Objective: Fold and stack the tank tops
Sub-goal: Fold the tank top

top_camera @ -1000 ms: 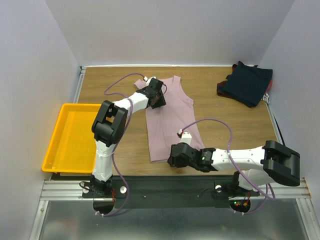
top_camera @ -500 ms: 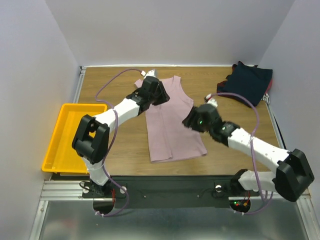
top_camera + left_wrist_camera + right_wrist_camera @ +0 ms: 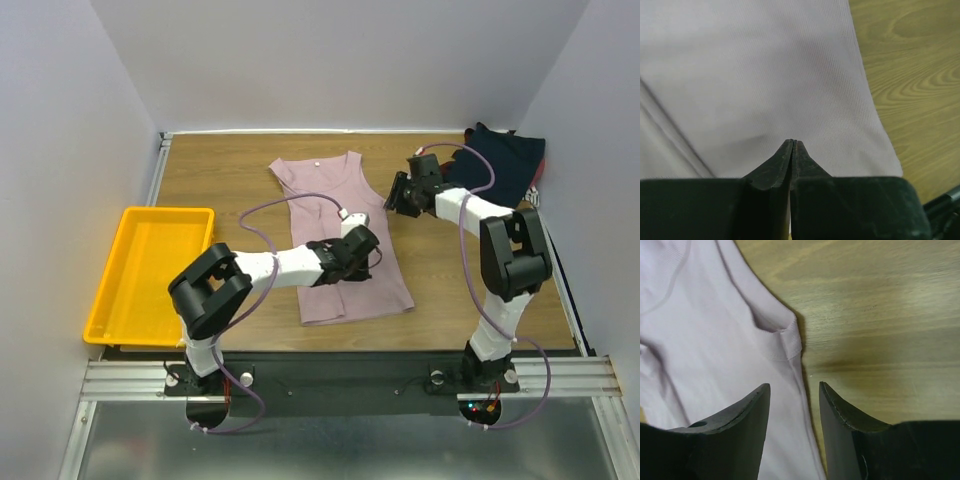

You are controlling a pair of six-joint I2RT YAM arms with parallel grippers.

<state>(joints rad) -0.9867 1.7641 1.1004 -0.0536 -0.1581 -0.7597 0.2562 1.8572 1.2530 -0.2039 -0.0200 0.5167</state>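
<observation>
At the far left the yellow tray (image 3: 150,270) sits at the tabletop's (image 3: 220,170) edge, with nothing in it that we can see. The pink tank top (image 3: 325,205) lies flat in the middle with its left side folded in, neck to the far side and hem to the near side. The left pincer (image 3: 793,144) is low over its near right part, fingers pressed together at the cloth; we cannot tell whether any fabric is caught between them (there is a slight pucker just beside the tips). Further right, the right pincer (image 3: 794,390) stands with its fingers apart, straddling the top's right edge just below the armhole. In the far right corner the navy tank tops (image 3: 500,165) lie in a loose heap, close to the right arm.

We judge this to be the start of another fold: taking hold of the pink top's right side. Next, the right pincer needs to close on that edge, then both should carry it leftward together.
</observation>
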